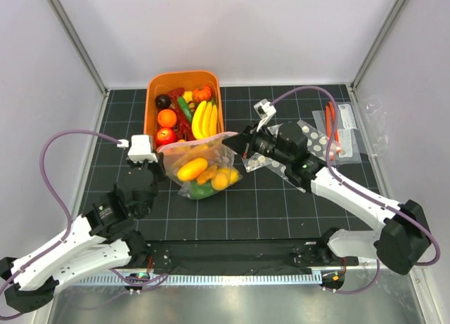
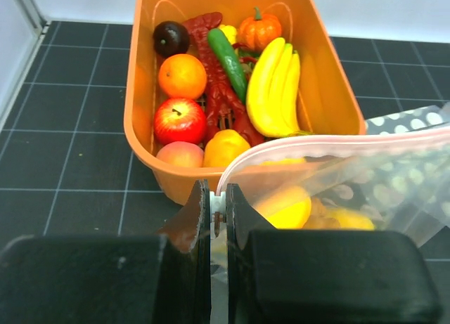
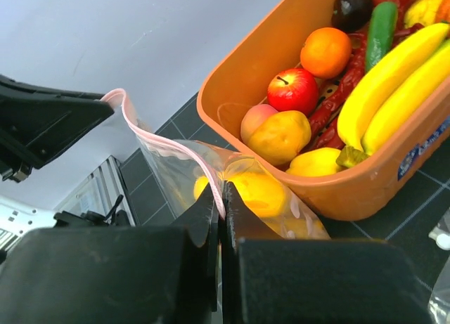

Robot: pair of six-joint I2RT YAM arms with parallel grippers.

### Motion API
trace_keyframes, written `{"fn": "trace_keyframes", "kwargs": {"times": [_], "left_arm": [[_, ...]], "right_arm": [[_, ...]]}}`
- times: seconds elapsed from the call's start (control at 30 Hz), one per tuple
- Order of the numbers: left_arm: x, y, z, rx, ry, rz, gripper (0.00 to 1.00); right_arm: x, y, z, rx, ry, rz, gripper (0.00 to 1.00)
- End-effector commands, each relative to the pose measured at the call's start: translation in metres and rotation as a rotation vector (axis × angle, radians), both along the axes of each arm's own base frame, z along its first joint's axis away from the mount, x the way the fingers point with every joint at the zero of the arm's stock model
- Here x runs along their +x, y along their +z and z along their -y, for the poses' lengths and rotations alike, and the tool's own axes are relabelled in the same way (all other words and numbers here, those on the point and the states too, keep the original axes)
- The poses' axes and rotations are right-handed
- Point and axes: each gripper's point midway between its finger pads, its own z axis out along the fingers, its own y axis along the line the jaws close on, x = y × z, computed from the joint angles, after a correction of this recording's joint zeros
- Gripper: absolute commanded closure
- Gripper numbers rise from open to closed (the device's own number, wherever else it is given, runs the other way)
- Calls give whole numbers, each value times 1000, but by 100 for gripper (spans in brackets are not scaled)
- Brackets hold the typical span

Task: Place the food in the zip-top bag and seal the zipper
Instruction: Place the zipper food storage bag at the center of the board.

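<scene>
Left claw and right claw each clamp the zipper, visible in wrist and top views.

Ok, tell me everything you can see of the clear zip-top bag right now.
The clear crinkly plastic zip-top bag sits mouth raised, with its body sagging toward the black gridded mat, at the near end of the orange plastic bin. Its pale pink zipper strip spans between the arms. The left gripper has its jaws shut on one end and the right gripper on the other. Yellow, orange and green toy food lies inside. Whether the strip is sealed is unclear.
</scene>
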Motion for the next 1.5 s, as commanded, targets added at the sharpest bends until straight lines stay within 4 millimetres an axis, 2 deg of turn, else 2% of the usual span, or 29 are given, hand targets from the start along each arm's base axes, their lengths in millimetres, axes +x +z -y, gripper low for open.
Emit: {"fn": "trace_keyframes", "kwargs": {"times": [0.0, 0.17, 0.3, 0.47, 0.63, 0.73, 0.83, 0.87, 0.9, 0.97, 1.0, 1.07, 1.1, 1.13, 1.17, 1.2, 1.23, 1.27, 1.3, 1.33, 1.37, 1.43, 1.47], "left_arm": [[-7, 25, 3, -94, -40, 28, 99], [-17, 34, 7, -140, -116, 42, 100], [-29, 40, 17, -199, -217, 37, 99], [-31, 40, 18, -212, -218, 22, 100], [-29, 39, 26, -216, -233, 0, 100], [-23, 33, 23, -195, -188, 1, 99], [-12, 25, 17, -164, -99, 15, 99], [-9, 23, 15, -156, -75, 19, 99], [-5, 21, 13, -151, -41, 33, 99], [2, 14, 15, -113, -11, 30, 96], [6, 9, 14, -94, 16, 31, 95], [14, 4, 16, -62, 44, 28, 83], [16, 3, 17, -55, 50, 27, 76], [17, 3, 18, -48, 48, 24, 60], [18, 4, 21, -43, 36, 22, 52], [18, 5, 23, -38, 23, 23, 46], [16, 7, 25, -49, 0, 25, 35], [15, 8, 24, -56, -4, 29, 30], [11, 14, 20, -80, -11, 47, 21], [9, 17, 16, -91, -10, 57, 18], [7, 17, 12, -94, -6, 65, 16], [-2, 28, -3, -151, 9, 107, 11], [-5, 26, -10, -170, 20, 118, 10]], "right_arm": [[0, 31, 12, 46, -76, -26, 99], [-16, 41, 18, 70, -52, -59, 99], [-23, 33, 21, 17, -53, -165, 99], [-21, 29, 23, 1, -77, -207, 99], [-17, 28, 21, 3, -81, -199, 99], [-9, 21, 21, -16, -103, -196, 99], [10, 7, 21, -57, -160, -197, 99], [18, 10, 20, -44, -179, -178, 99], [26, 2, 19, -57, -193, -184, 99], [32, 4, 17, -43, -200, -158, 99], [37, 4, 18, -44, -222, -147, 94], [41, 2, 22, -47, -247, -125, 80], [43, 0, 25, -54, -265, -120, 55], [41, 4, 31, -58, -277, -96, 44], [39, 5, 34, -61, -287, -89, 32], [41, 5, 42, -65, -327, -78, 26], [34, 14, 53, -54, -345, -47, 21], [36, 18, 64, -47, -400, -32, 13], [36, 23, 77, -39, -461, -15, 10], [35, 22, 86, -39, -496, -9, 9], [27, 38, 99, -7, -522, 25, 6], [25, 38, 118, -2, -604, 32, 4], [18, 51, 130, 31, -635, 55, 1]]}}
